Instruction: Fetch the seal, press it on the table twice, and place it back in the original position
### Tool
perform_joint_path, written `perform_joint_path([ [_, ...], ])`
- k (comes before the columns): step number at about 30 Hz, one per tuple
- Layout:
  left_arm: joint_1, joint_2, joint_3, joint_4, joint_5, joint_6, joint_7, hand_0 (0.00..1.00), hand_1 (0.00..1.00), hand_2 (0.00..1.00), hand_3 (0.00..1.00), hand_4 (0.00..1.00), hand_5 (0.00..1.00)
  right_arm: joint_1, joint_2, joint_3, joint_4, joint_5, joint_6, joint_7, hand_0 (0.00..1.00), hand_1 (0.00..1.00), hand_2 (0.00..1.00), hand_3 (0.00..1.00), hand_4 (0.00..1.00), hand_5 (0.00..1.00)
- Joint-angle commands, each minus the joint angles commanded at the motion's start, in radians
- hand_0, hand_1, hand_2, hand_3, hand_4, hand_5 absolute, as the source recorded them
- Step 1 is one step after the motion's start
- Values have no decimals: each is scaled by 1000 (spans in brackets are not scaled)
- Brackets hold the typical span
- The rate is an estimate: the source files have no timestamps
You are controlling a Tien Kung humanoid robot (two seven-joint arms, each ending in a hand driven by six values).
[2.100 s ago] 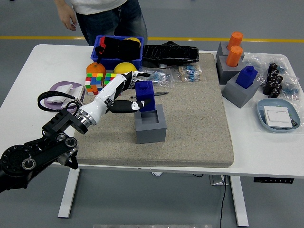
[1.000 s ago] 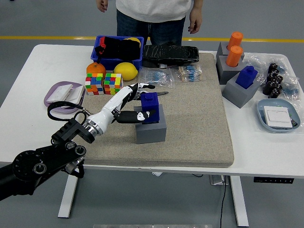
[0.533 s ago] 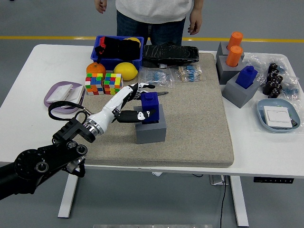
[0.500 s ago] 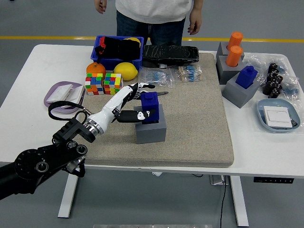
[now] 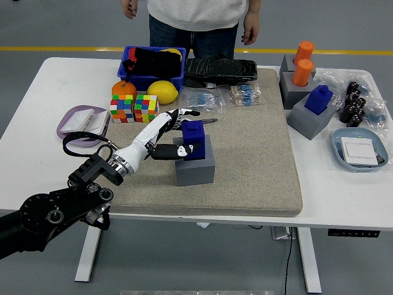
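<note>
Blue seal: seated in the grey holder on the beige mat, table centre. Appears rigid, light, smooth-sided; best gripped across its upper block. Left robot hand: thumb and fingers closed around the seal.

Glossy blue plastic seal, matt grey holder, rough beige mat.

You worked in a lab or workshop: a grey floor with a yellow line, and a white tabletop crowded with test props.
</note>
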Motion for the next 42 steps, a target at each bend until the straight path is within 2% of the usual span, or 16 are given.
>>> perform_joint_path([
  [31, -5, -2, 31, 8, 2, 1, 1, 667, 504, 531, 786, 639, 2, 1, 0, 13, 0, -7, 0, 5, 923, 825, 830, 857, 998, 820],
  [42, -14, -2, 22, 4, 11, 5, 1, 667, 504, 530, 785, 638, 2, 1, 0, 12, 1, -6, 0, 6, 923, 824, 831, 857, 998, 822],
])
